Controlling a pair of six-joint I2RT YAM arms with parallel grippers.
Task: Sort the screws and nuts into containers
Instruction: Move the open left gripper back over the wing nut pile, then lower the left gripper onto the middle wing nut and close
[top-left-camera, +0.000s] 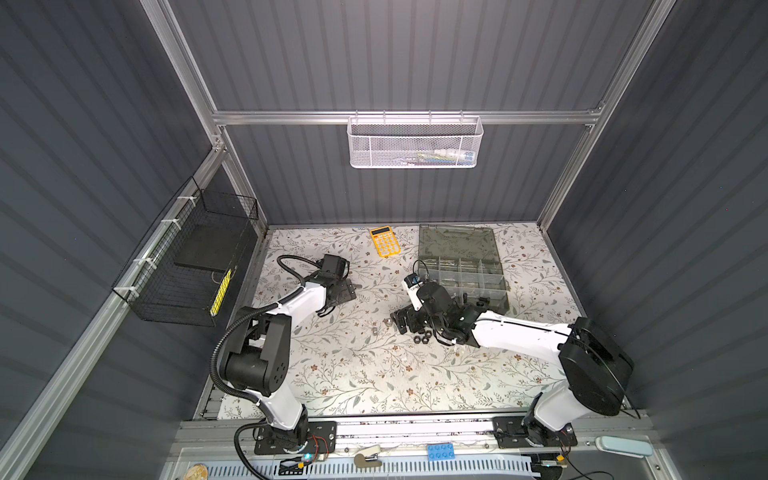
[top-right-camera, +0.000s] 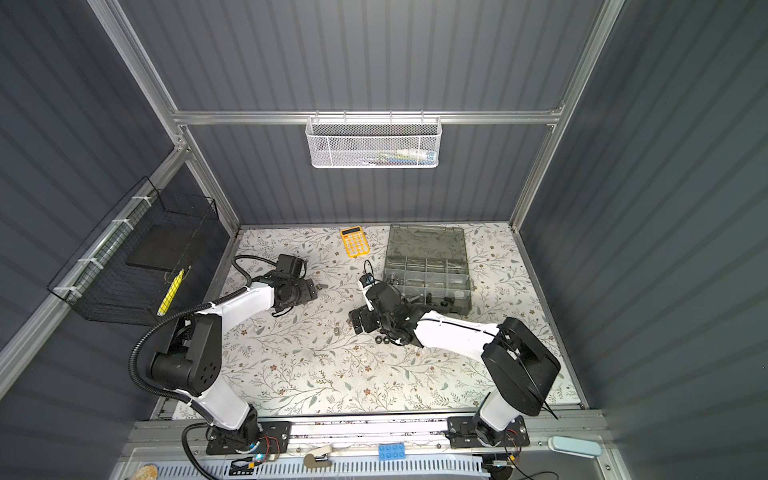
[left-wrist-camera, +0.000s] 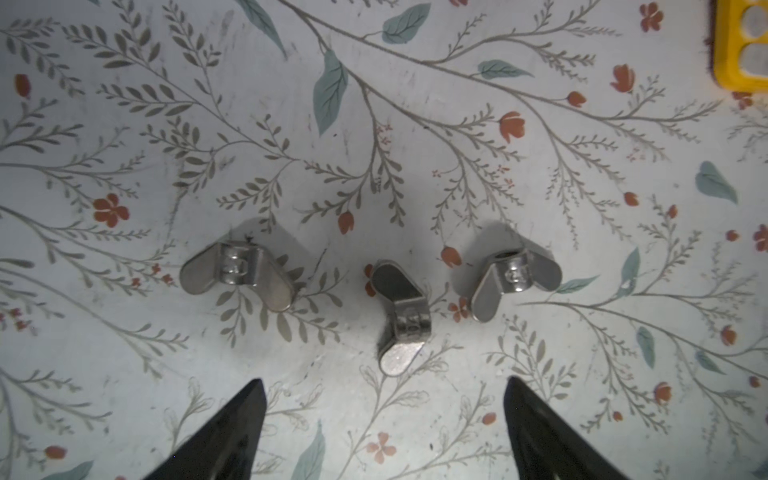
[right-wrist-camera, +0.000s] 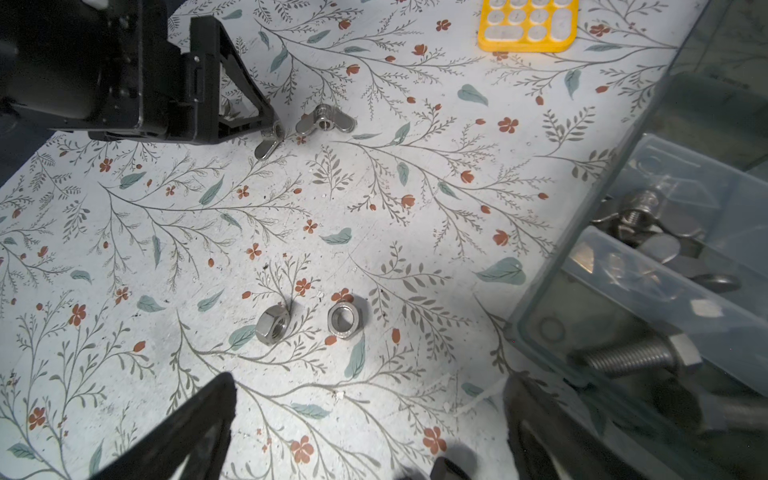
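The left hand (left-wrist-camera: 384, 380) is released, its fingers spread low over the flowered bench (left-wrist-camera: 415, 124) with nothing between them. Three silver wing nuts (left-wrist-camera: 401, 316) lie in a row just ahead of its tips. The right hand (right-wrist-camera: 370, 378) is also spread and empty, with two silver hex nuts (right-wrist-camera: 272, 323) loose ahead of it. Just beside it stands the organizer box (right-wrist-camera: 582, 316), lid open, whose compartments (top-left-camera: 465, 274) hold more wing nuts and a bolt (right-wrist-camera: 631, 357). In both top views black nuts (top-left-camera: 419, 339) lie by the right arm.
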